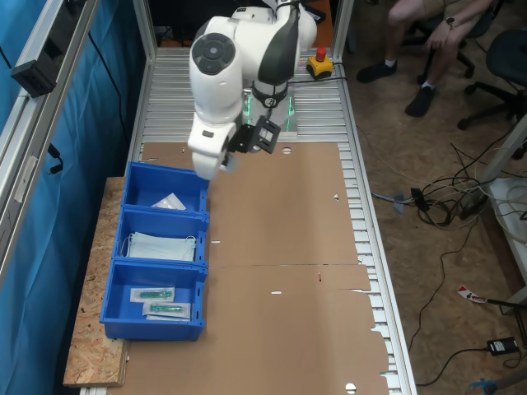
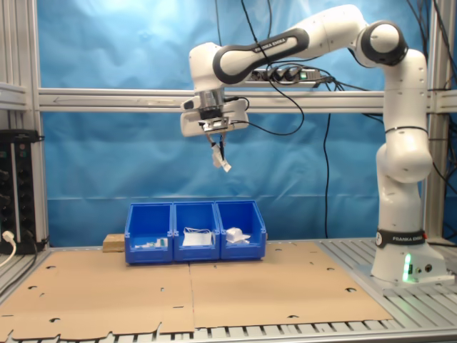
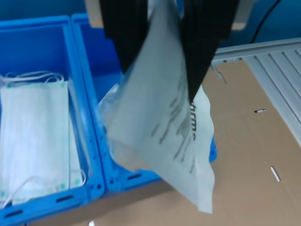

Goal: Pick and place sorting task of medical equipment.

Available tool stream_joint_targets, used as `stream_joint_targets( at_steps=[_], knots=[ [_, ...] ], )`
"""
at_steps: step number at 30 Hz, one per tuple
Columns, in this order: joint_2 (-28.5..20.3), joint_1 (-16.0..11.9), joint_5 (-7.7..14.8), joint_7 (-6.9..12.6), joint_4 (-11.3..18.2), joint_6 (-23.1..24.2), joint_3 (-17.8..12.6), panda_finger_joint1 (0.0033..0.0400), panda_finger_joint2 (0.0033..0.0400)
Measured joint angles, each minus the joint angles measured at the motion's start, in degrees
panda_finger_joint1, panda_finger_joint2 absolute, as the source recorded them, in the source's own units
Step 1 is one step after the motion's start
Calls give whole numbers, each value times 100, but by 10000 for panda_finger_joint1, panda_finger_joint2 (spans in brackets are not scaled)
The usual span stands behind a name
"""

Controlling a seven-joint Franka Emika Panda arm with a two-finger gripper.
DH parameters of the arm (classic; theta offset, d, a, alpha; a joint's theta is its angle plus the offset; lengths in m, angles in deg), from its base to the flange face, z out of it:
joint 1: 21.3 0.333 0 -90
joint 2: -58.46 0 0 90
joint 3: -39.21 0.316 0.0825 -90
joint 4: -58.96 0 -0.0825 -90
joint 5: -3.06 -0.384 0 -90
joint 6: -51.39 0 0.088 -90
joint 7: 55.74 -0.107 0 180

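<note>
A robotics lab. An aluminium-framed table [image 1: 321,115] carries cardboard sheets [image 2: 214,286] and blue curtains [image 2: 107,43] close it in. Beside the table, loose cables [image 1: 445,197] and office chairs [image 1: 502,58] stand on the floor.

I see a blue three-compartment bin [image 1: 156,263] at the edge of the cardboard-covered bench [image 1: 280,247]. Its middle compartment holds a pale blue face mask [image 1: 160,246]; an end compartment holds clear pouches [image 1: 160,301] with green pieces. Beyond the bin, a red button [image 1: 319,56].

A white robot arm [image 1: 239,74] reaches over a cardboard-covered bench [image 1: 280,247]. At the first exterior view's left sits a blue three-compartment bin [image 1: 156,263] holding a white sachet [image 1: 169,202], a face mask [image 1: 160,246] and clear pouches [image 1: 160,301]
</note>
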Motion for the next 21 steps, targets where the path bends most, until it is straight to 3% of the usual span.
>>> stream_joint_targets(
  at_steps=[13,21],
  knots=[
    [205,-411,0,0,14,-57,-905,51,51],
    [461,-497,0,0,183,175,-1207,51,51]
  ],
)
